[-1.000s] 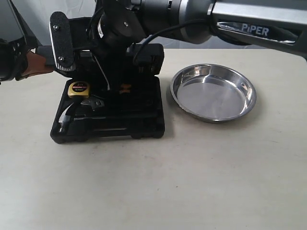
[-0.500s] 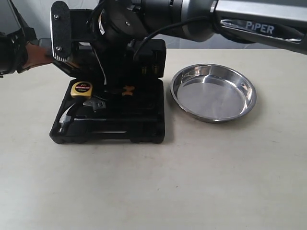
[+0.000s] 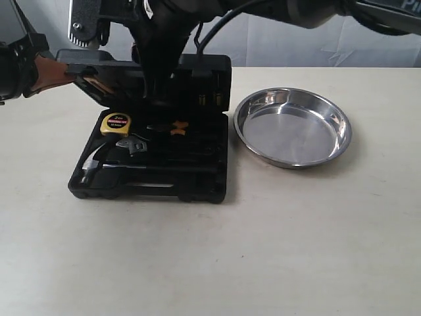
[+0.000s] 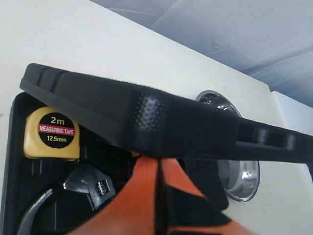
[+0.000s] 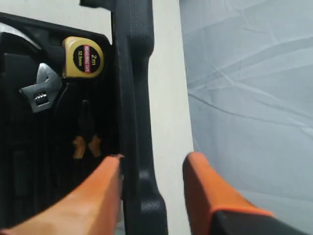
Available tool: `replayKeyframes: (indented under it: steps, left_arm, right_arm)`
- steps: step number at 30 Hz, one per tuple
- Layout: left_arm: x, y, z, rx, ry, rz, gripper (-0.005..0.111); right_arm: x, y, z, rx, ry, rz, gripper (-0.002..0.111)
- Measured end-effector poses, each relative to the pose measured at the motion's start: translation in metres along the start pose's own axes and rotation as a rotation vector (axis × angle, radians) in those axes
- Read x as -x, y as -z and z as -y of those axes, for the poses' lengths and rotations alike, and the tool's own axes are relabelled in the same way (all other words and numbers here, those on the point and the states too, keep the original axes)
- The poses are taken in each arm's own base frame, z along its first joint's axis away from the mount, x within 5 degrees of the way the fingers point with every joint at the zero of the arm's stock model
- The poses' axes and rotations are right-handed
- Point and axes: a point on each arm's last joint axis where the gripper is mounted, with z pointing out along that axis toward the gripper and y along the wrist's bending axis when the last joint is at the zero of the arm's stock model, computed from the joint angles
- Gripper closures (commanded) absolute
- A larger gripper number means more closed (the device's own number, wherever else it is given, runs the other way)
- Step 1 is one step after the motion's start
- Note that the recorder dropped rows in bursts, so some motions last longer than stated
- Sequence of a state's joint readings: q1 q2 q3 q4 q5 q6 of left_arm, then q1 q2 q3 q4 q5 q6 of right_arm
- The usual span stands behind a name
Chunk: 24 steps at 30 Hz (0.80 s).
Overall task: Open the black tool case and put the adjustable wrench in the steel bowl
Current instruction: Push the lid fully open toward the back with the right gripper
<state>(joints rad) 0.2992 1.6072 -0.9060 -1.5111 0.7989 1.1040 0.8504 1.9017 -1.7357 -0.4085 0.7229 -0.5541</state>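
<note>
The black tool case [image 3: 164,179] lies open on the table with its lid [image 3: 204,79] raised at the back. The adjustable wrench [image 3: 131,143] rests in the tray beside a yellow tape measure [image 3: 116,123]; its silver head also shows in the wrist views [image 4: 88,183] [image 5: 41,88]. The steel bowl [image 3: 293,131] stands empty to the right of the case. My left gripper [image 4: 157,164] is shut, its orange tips pressed up under the lid's edge [image 4: 146,122]. My right gripper [image 5: 154,159] is open and straddles the lid's rim [image 5: 133,73], one finger [image 5: 105,181] against the inside.
A hammer [image 3: 95,168] and orange-handled pliers [image 3: 174,127] lie in the tray near the wrench. The right arm [image 3: 161,39] hangs over the back of the case. Bare table stretches in front of the case and bowl. A grey cloth hangs behind the table.
The lid has swung further up and back. My right gripper has let go of the rim, spread its jaws and risen. The left gripper stays at the lid's left corner.
</note>
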Motion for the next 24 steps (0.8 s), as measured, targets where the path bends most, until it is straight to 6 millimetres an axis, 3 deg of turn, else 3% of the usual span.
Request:
replayKeyframes:
  steps: [4, 11, 13, 18, 24]
  left_arm:
    - [0.001, 0.000, 0.000, -0.004, 0.004, 0.009, 0.107]
    - [0.002, 0.000, 0.001, -0.010, 0.004, 0.021, 0.107]
    - [0.002, 0.000, 0.001, -0.012, 0.005, 0.024, 0.107]
    - [0.002, 0.000, 0.001, -0.013, 0.006, 0.025, 0.107]
    - [0.002, 0.000, 0.001, -0.013, 0.006, 0.025, 0.107]
  right_arm:
    - [-0.006, 0.008, -0.002, 0.049, -0.063, -0.063, 0.109]
    - [-0.002, 0.014, -0.020, 0.261, -0.235, -0.043, 0.108]
    - [0.000, 0.008, -0.024, 0.281, -0.237, -0.039, 0.108]
    - [0.000, -0.033, -0.036, 0.246, -0.180, -0.039, 0.108]
    - [0.000, -0.047, -0.032, 0.150, -0.114, -0.002, 0.108]
